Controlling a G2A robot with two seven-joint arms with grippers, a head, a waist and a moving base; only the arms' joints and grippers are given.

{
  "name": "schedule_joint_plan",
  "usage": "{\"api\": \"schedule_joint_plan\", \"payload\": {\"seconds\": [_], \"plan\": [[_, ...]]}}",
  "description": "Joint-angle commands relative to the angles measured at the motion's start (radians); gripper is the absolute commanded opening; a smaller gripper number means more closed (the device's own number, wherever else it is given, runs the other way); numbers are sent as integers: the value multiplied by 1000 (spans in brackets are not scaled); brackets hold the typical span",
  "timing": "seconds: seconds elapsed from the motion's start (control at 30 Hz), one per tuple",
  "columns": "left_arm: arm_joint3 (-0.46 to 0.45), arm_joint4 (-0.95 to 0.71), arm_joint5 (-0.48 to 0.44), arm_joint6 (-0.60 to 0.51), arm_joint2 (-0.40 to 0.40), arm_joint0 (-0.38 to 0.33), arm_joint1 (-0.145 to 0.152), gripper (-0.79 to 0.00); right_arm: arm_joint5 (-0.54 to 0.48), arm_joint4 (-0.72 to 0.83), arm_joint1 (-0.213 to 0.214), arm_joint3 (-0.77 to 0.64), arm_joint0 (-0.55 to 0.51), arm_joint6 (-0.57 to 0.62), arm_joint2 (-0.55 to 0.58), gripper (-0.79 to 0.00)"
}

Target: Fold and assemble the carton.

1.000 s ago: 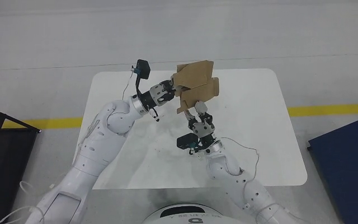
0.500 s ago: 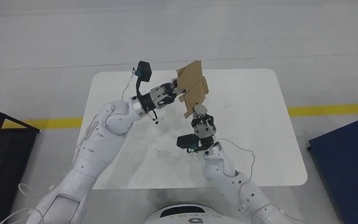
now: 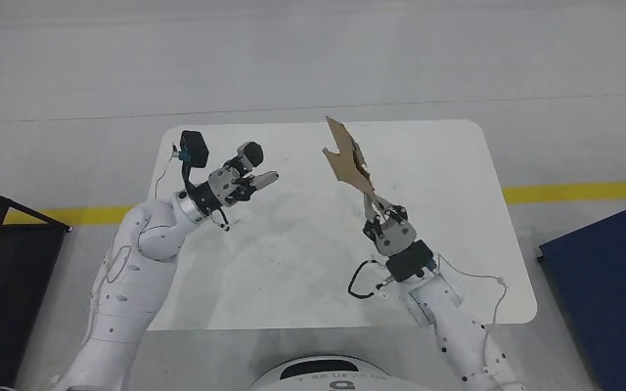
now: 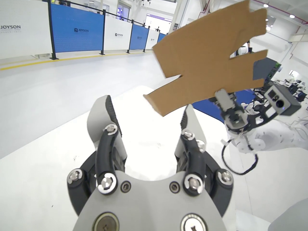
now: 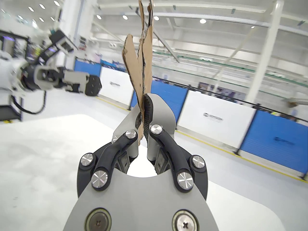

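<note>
The brown cardboard carton (image 3: pixel 347 161) is a flat, notched blank held up in the air over the white table (image 3: pixel 450 264), with its flaps pointing away from the robot. My right gripper (image 3: pixel 375 202) is shut on its near edge. In the right wrist view the carton (image 5: pixel 142 73) stands edge-on, pinched between the pads of my right gripper (image 5: pixel 144 104). My left gripper (image 3: pixel 262 178) is open and holds nothing, a clear gap to the left of the carton. In the left wrist view the carton (image 4: pixel 207 56) hangs beyond the spread fingers of my left gripper (image 4: pixel 148 104).
The table's rounded corners and edges border grey floor on all sides. A yellow floor line (image 3: pixel 567 192) runs past the table. A dark blue object (image 3: pixel 592 283) lies off the right edge, a black frame (image 3: pixel 20 254) off the left.
My left gripper let go of the carton, opened and drew back to the left. My right arm carried the carton to the right, and the carton went from partly opened to flat.
</note>
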Motion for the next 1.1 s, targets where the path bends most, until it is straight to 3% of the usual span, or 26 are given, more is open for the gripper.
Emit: {"api": "schedule_joint_plan", "payload": {"seconds": [0.0,0.17,0.37,0.9,0.93,1.0,1.07], "plan": [[-1,15,-19,17,-23,31,5,0,-171,71,7,25,13,-60,32,-785],[-2,34,-41,29,-42,51,9,0,-632,286,23,146,105,-199,49,-785],[-2,34,-41,29,-42,51,9,0,-844,588,34,177,164,13,33,-785],[-2,34,-41,29,-42,51,9,0,-844,588,34,177,164,13,33,-785],[-2,34,-41,29,-42,51,9,0,-835,645,32,200,155,28,22,-785],[-2,34,-41,29,-42,51,9,0,-846,927,31,209,179,153,-78,-785],[-2,34,-41,29,-42,51,9,0,-825,1021,42,251,244,280,-51,-785]]}}
